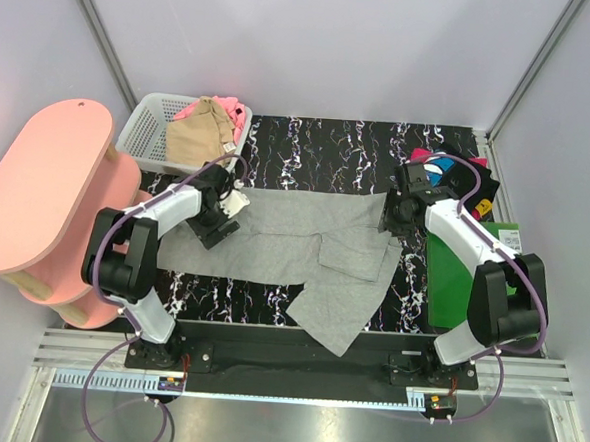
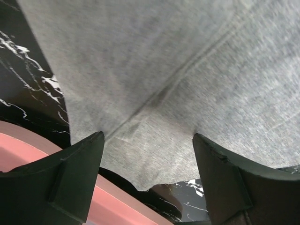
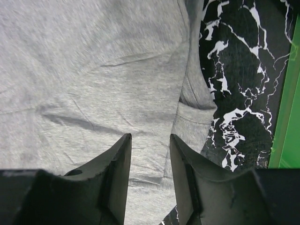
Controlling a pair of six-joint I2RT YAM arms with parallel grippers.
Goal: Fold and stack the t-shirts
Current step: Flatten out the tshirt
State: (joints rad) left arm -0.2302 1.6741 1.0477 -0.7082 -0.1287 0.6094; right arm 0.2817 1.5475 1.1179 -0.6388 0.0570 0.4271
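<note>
The light-grey t-shirt (image 1: 303, 247) lies flat across the middle of the worktop (image 1: 320, 147), with one part reaching the near edge. Left pincer (image 2: 147, 161): spread wide over the shirt's left end. Right pincer (image 3: 151, 159): narrowly parted over its right end, gripping nothing.
</note>
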